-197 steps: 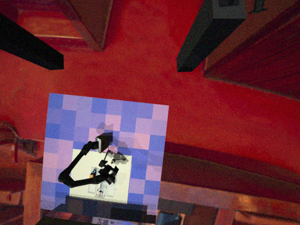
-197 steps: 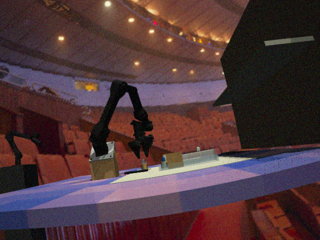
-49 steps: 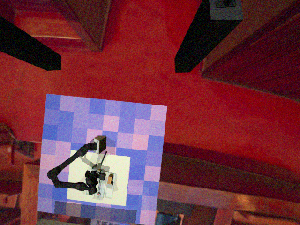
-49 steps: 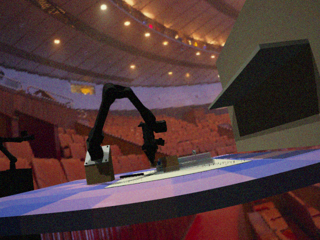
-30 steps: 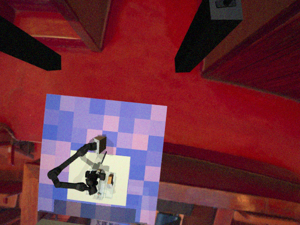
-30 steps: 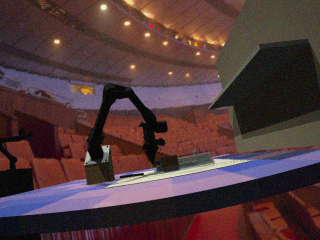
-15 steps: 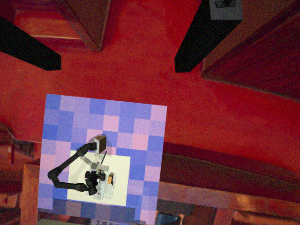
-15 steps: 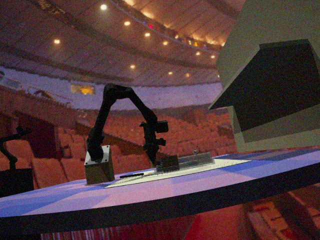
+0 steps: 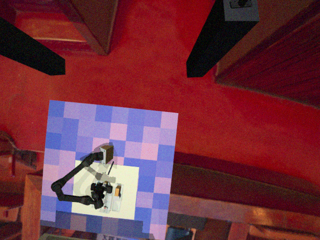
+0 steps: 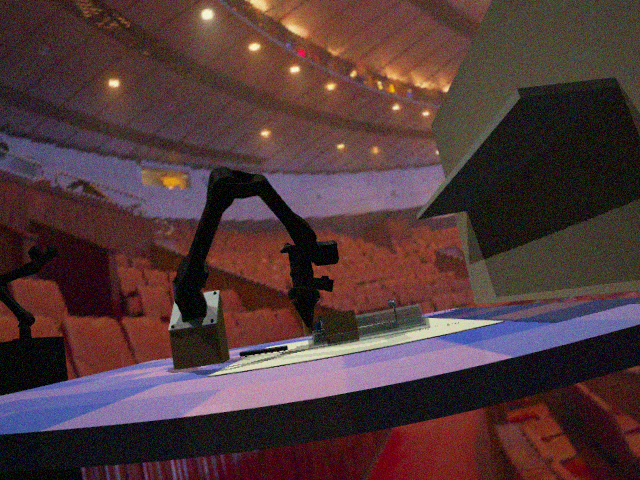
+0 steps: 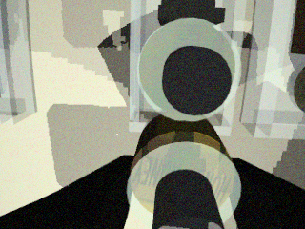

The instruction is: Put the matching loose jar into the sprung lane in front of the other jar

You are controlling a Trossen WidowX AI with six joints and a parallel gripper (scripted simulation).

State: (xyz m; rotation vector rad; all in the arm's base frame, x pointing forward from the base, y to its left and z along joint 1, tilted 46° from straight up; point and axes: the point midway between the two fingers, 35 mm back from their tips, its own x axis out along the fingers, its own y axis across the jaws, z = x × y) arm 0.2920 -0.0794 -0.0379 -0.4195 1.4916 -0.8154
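Note:
My gripper (image 11: 180,167) (image 10: 311,326) is shut on an amber jar (image 11: 183,135) with a printed label and a pale round top with a dark centre. The held jar is at the front end of the clear-walled lane (image 11: 134,72), overlapping the line of its low front stop (image 11: 142,126). How high its base is over the lane floor cannot be told. The old jar (image 11: 150,72), also with a pale rim and dark centre, stands in the lane directly behind it. The dark pusher (image 11: 191,11) shows behind the old jar. The top and exterior views are too small to show the fingertips clearly.
Clear walls of neighbouring lanes stand on the left (image 11: 29,86) and right (image 11: 259,110) in the wrist view. A brown block (image 9: 117,190) (image 10: 338,326) stands in the right lane. A black bar (image 9: 110,167) (image 10: 263,350) lies near the arm's base (image 9: 108,154) (image 10: 199,343).

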